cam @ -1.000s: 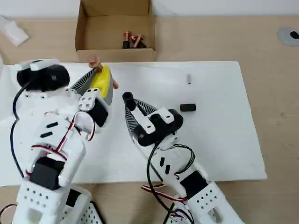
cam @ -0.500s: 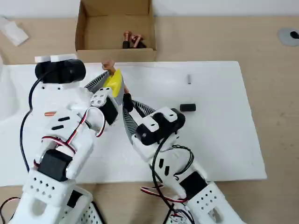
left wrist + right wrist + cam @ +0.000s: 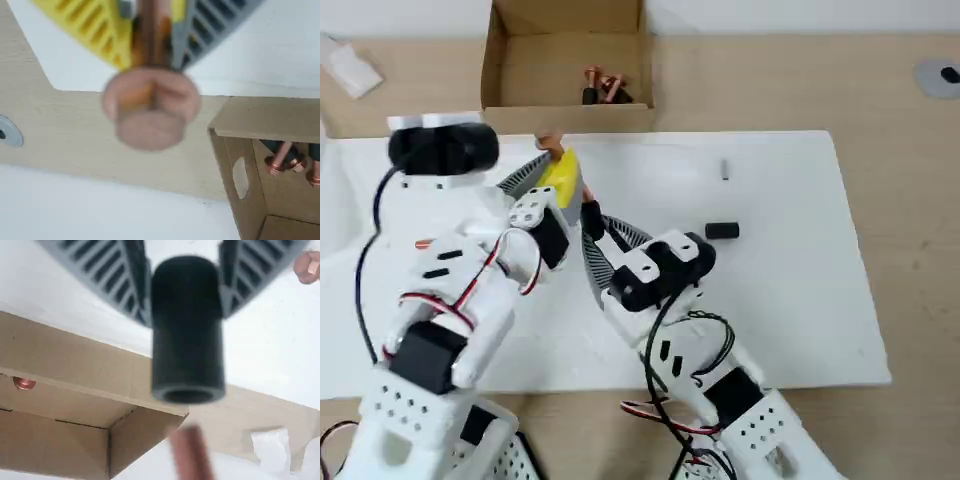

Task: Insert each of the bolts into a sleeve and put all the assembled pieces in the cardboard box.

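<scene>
- Pinching a copper bolt [image 3: 150, 107] by its shank, the left gripper [image 3: 152, 30] holds it head-first toward the cardboard box [image 3: 570, 118].
- The right gripper [image 3: 185, 290] is clamped on a black sleeve [image 3: 187, 330] with its bore pointing out past the fingertips. The bolt lies just beside that gripper, and I judge the two axes are not yet aligned.
- Count:
  - one held bolt
  - one held sleeve
  - one spare sleeve [image 3: 721, 230] on the white mat [image 3: 800, 300]
  - what looks like one loose bolt [image 3: 424, 243]
  - about three assembled pieces [image 3: 604, 84] in the box
</scene>
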Motion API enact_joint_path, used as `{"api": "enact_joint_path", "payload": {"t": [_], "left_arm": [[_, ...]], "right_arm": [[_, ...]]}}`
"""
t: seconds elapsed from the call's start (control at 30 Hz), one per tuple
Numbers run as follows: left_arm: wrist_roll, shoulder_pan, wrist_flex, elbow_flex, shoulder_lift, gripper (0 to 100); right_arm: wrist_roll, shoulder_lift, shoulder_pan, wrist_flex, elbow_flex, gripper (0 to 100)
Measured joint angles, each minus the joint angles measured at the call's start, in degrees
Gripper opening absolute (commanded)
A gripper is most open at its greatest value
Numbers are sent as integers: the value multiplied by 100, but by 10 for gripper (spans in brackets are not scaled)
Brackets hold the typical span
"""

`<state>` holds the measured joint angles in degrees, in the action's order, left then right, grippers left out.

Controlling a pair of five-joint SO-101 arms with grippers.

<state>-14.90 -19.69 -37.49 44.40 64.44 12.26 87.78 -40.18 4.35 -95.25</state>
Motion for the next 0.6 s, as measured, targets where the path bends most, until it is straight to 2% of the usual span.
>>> {"api": "enact_joint_path", "payload": {"t": [0.23, 0.6], "left_arm": [[44, 0, -457, -422, 0, 5], [44, 0, -686, -431, -369, 5]], "right_arm": [[0, 0, 0, 0, 0, 9], [0, 0, 0, 0, 0, 9]]}}
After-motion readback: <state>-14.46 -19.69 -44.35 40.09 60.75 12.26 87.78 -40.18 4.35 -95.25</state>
